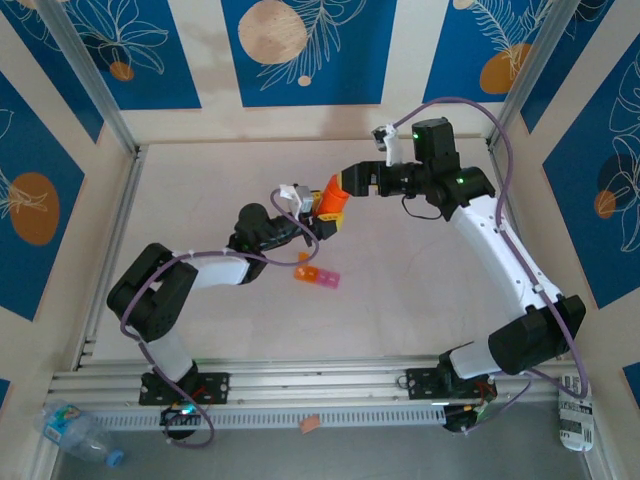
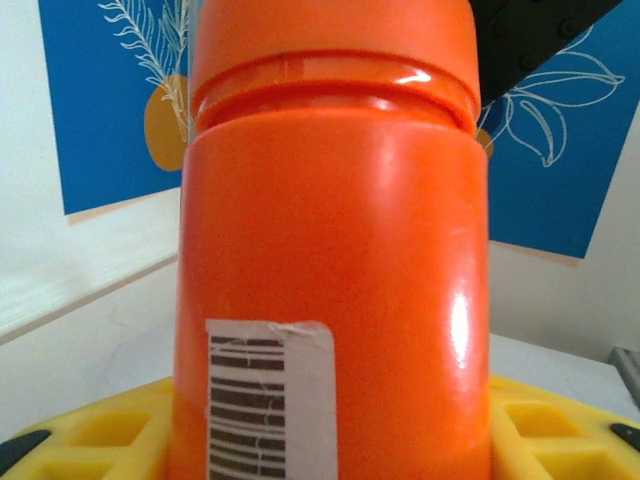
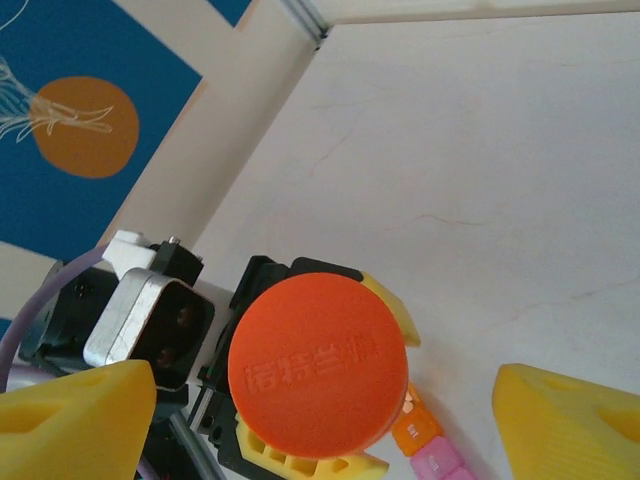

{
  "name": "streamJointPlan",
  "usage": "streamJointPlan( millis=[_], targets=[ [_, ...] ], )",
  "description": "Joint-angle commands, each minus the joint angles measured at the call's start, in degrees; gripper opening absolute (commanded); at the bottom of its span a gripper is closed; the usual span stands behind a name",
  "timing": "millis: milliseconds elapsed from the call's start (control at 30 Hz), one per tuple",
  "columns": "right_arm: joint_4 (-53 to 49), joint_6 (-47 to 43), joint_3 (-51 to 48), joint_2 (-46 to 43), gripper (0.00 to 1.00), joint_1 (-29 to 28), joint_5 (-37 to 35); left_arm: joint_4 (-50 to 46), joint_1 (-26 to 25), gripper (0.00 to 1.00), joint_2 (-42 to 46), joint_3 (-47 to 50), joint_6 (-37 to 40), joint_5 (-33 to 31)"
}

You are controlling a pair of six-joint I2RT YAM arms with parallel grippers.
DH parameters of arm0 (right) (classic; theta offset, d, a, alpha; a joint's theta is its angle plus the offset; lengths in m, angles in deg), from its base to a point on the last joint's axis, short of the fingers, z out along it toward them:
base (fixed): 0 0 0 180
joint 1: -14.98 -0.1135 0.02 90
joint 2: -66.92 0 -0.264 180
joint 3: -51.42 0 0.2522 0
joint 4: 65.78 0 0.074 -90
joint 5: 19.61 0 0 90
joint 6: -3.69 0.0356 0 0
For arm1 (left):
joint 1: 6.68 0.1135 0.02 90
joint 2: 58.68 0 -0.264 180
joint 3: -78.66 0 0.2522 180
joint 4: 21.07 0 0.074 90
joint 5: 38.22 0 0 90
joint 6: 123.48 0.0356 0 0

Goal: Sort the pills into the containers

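The left gripper [image 1: 305, 218] is closed on the orange bottle [image 1: 329, 207] and holds it above the table [image 1: 430, 300], near the middle of the work area. In the left wrist view, the bottle body stands upright between the two yellow fingers [image 2: 85, 440], which contact it on either side at its lower part. A white barcode label [image 2: 270, 400] faces this camera. The orange cap [image 3: 320, 372] is seated on the bottle neck. The right gripper [image 1: 350, 183] is positioned at the cap end of the bottle with its jaws spread wide and nothing held. In the right wrist view, its yellow fingers [image 3: 575, 425] stand well apart on both sides of the cap, clear of its rim, and the camera looks straight at the embossed cap face. The containers [image 1: 318, 276] lie on the table just on the near side of the held bottle, apart from both grippers. The strip consists of two orange compartments and pink compartments joined in a row. In the right wrist view, the strip [image 3: 425, 445] appears just beside the cap edge, on the surface below.
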Motion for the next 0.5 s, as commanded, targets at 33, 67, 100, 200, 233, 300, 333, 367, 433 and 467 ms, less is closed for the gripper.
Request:
streamJointPlan(
  millis=[33, 67, 100, 200, 233, 300, 333, 367, 433, 467],
  targets=[
    [0.0, -2.9, 2.0, 1.3, 0.84, -0.8, 3.8, 3.7, 0.6, 0.00, 1.2, -1.7, -2.4, 3.2],
    [0.0, -2.8, 2.0, 1.4, 0.84, -1.0, 4.0, 3.8, 0.5, 0.00, 1.2, -1.6, -2.4, 3.3],
    [0.0, -2.8, 2.1, 1.6, 0.82, -1.1, 4.0, 3.8, 0.6, 0.00, 1.3, -1.7, -2.6, 3.4],
    [-0.7, -3.1, 2.7, 2.4, 0.79, -1.8, 3.8, 3.8, 0.7, 0.00, 1.4, -1.6, -2.8, 3.6],
    [-0.9, -3.2, 2.8, 2.6, 0.78, -2.0, 3.8, 3.8, 0.6, 0.00, 1.4, -1.7, -2.8, 3.6],
    [-1.4, -3.5, 3.2, 3.1, 0.76, -2.6, 3.4, 3.8, 0.7, 0.00, 1.5, -1.6, -2.9, 3.7],
    [-1.6, -3.6, 3.5, 3.4, 0.74, -2.8, 3.3, 3.8, 0.7, 0.00, 1.6, -1.7, -2.8, 3.8],
    [-1.7, -3.7, 3.6, 3.6, 0.72, -3.0, 3.1, 3.8, 0.7, 0.00, 1.6, -1.7, -2.8, 3.8],
    [-2.0, -3.8, 3.7, 3.8, 0.67, -3.3, 2.7, 3.8, 0.7, 0.00, 1.7, -1.6, -3.0, 3.9],
    [-2.0, -3.8, 3.7, 3.8, 0.64, -3.3, 2.5, 3.8, 0.8, 0.00, 1.8, -1.7, -3.0, 3.9]
  ],
)
